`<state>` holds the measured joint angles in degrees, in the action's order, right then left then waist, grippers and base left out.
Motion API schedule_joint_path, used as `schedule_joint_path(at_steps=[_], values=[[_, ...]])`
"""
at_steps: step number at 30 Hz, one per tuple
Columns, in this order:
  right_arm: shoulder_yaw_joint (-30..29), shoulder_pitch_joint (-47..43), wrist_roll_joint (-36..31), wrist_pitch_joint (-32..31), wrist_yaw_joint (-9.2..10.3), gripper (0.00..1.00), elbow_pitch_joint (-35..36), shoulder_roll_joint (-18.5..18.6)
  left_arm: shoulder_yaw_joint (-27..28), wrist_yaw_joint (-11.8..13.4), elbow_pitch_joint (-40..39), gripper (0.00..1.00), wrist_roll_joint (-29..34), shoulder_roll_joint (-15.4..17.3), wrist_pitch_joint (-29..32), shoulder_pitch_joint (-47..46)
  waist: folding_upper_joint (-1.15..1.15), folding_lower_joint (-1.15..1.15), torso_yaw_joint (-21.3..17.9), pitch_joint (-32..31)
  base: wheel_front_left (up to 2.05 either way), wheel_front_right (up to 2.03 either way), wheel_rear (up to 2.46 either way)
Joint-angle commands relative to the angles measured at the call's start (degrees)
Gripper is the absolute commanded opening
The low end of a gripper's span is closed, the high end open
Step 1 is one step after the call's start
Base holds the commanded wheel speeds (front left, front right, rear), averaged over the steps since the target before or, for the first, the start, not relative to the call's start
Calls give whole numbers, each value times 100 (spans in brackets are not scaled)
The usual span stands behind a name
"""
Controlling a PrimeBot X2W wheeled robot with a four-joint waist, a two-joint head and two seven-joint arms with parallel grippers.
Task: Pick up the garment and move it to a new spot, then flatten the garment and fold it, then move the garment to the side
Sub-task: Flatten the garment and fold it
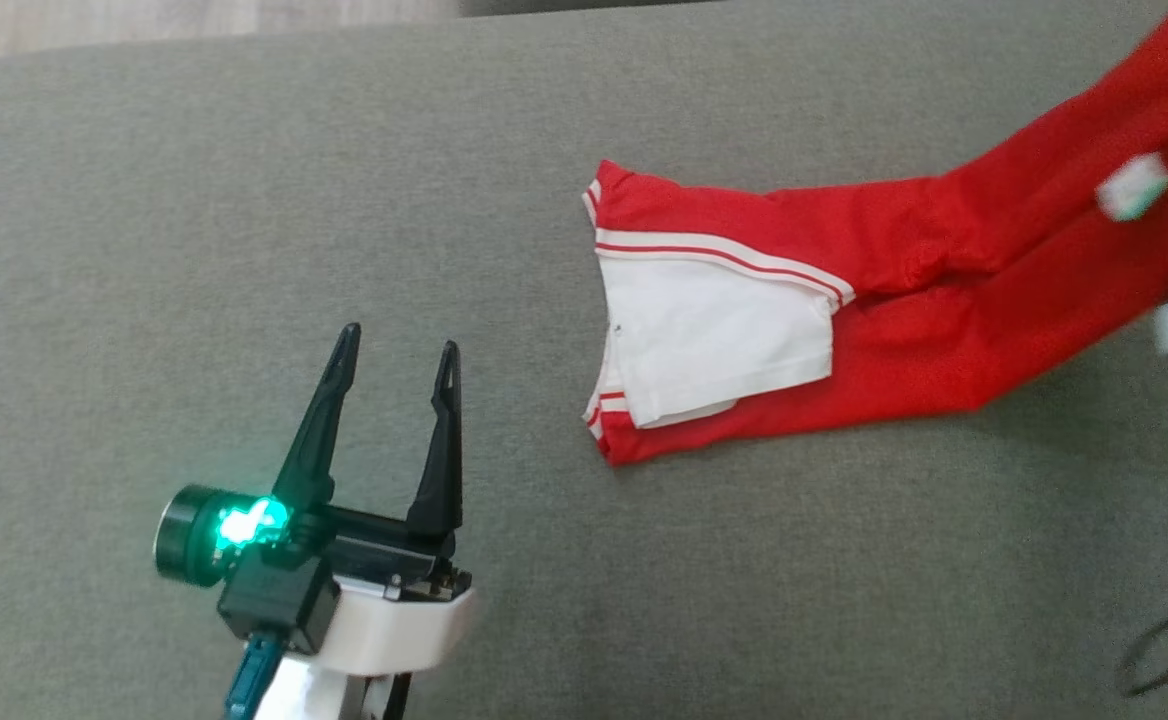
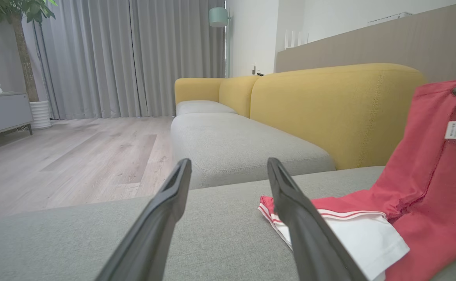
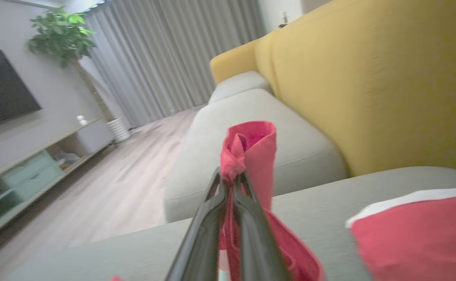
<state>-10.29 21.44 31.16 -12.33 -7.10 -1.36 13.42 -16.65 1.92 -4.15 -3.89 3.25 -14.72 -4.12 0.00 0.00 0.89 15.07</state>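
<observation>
A living room with grey curtains (image 2: pixel 134 58) and a pale wood floor (image 2: pixel 75 156) lies behind a sofa (image 2: pixel 329 113) with a yellow back and grey seats. Nearest the cameras is a broad grey cushion (image 1: pixel 244 200), which carries the work. On it, a red garment (image 1: pixel 904 330) stretches from the middle of the head view to the upper right corner. Its near end, with white striped trim and a white panel, lies flat on the cushion, while the rest slopes upward off the surface. The left fingers (image 1: pixel 441 440) stand spread wide with nothing between them, low over the bare cushion to the left of the trimmed end and apart from it. The right fingers (image 3: pixel 206 230) are pinched together on a bunched fold of the red cloth, which sticks up past their tips. A small white label (image 1: pixel 1132 187) shows on the raised part.
</observation>
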Motion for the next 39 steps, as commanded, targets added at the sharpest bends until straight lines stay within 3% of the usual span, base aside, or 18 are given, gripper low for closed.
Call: schedule_joint_path(at_steps=[1,5,9,22,23,24,25,32,36,39], values=[[312,-48,-73,-148,-39,0,511,-255,176,-40,-153,100,56,-20,-28,-4,0,0,74,-63,0,0,0],[853,-174,-152,-344,-39,0,971,-819,158,-80,-125,100,117,-23,-28,26,0,0,209,-155,0,0,0],[1442,-328,-127,-235,-39,0,864,-1023,106,-90,-90,100,199,-24,-28,34,0,0,344,-229,0,0,0],[3388,28,855,1482,-39,0,-1520,-1053,-88,-82,-20,100,167,-33,-28,6,0,0,863,-210,0,0,0],[3471,107,915,1627,-39,14,-1714,-1053,-95,-79,-15,100,167,-33,-28,-4,0,0,901,-198,0,0,0],[3538,182,994,1772,-39,40,-1910,-1053,-96,-72,-11,100,160,-34,-28,-14,0,0,927,-191,0,0,0],[3598,252,1096,1914,-39,100,-2095,-1053,-108,-74,-4,100,154,-34,-28,-25,0,0,962,-186,0,0,0],[4053,592,1502,2394,-39,100,-2552,-1054,-90,-17,2,100,106,-35,-28,12,0,0,1005,-220,0,0,0],[3794,629,1059,2564,-39,100,-2543,-1046,45,47,-3,100,5,-36,-28,131,0,0,876,-360,0,0,0],[3412,421,829,2662,-39,100,-2273,-843,178,117,-2,100,-179,-36,-28,234,0,0,740,-483,0,0,0]])
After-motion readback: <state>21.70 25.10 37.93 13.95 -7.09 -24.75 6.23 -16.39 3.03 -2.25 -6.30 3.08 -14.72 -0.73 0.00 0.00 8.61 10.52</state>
